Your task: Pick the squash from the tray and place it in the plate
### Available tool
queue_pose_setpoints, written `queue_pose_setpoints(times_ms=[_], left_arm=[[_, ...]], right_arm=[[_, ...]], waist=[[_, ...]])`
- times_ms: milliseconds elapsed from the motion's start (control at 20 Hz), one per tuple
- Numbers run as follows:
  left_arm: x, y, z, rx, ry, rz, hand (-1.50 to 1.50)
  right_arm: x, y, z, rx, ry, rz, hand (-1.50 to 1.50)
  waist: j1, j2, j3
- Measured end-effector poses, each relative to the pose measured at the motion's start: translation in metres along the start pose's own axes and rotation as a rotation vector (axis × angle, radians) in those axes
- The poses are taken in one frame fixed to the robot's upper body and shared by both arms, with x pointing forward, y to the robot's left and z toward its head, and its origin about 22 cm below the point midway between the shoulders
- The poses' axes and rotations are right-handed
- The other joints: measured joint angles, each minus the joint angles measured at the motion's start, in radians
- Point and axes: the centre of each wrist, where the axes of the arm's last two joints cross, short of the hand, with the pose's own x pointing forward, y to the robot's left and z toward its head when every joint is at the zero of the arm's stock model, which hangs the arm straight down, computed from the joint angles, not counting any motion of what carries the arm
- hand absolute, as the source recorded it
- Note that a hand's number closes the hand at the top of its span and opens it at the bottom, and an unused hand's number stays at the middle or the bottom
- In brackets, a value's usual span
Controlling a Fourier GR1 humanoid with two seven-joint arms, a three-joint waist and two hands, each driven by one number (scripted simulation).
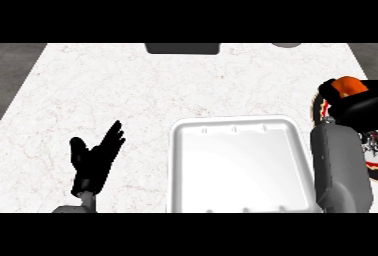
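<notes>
**Squash held over plate at right edge**

On the white marbled table [148, 85], toward the lower left: the left hand [94, 157], fingers [112, 137] straight and up, spread a little, holding nothing, resting well apart from everything else.

Right of centre: a white tray [188, 165] with raised rim and rounded corners, interior bare and pale. Between the left hand and the tray, only bare table.

Along the tray's right rim: the grey right forearm [338, 165], running up from the lower edge and overlapping the tray's right side.

At the far right edge: the right hand [354, 107], black, curled round the orange squash [347, 86], only the squash's top showing above the hand. Squash outside the tray, up against the right border. Beneath hand and forearm: a sliver of plate [320, 107] with a dark and reddish rim, mostly hidden by the arm. Cannot tell whether squash touches the plate.

At the far edge of the table: a dark rectangular shape [183, 48] at top centre, and a small grey shape [285, 45] to its right.
</notes>
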Motion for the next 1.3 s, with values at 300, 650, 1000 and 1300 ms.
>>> queue_pose_setpoints(times_ms=[300,650,1000,1300], left_arm=[[0.0,0.007,0.004,0.0,0.009,0.003,0.0],[0.001,0.007,0.005,0.0,0.006,0.008,0.0],[-0.006,0.004,0.006,0.002,0.002,0.006,0.0],[-0.005,0.007,0.005,0.009,0.001,0.009,0.0]], right_arm=[[-0.035,0.016,-0.046,-0.059,0.08,0.019,1.5],[-0.087,0.027,-0.086,-0.082,0.114,0.03,1.5],[-0.11,0.033,-0.096,0.098,0.321,0.118,-1.5],[-0.121,0.03,-0.104,0.189,0.312,0.02,-1.5]], waist=[[-0.001,-0.003,0.001],[-0.004,-0.005,0.001],[-0.003,-0.004,0.004],[-0.005,-0.003,0.006]])
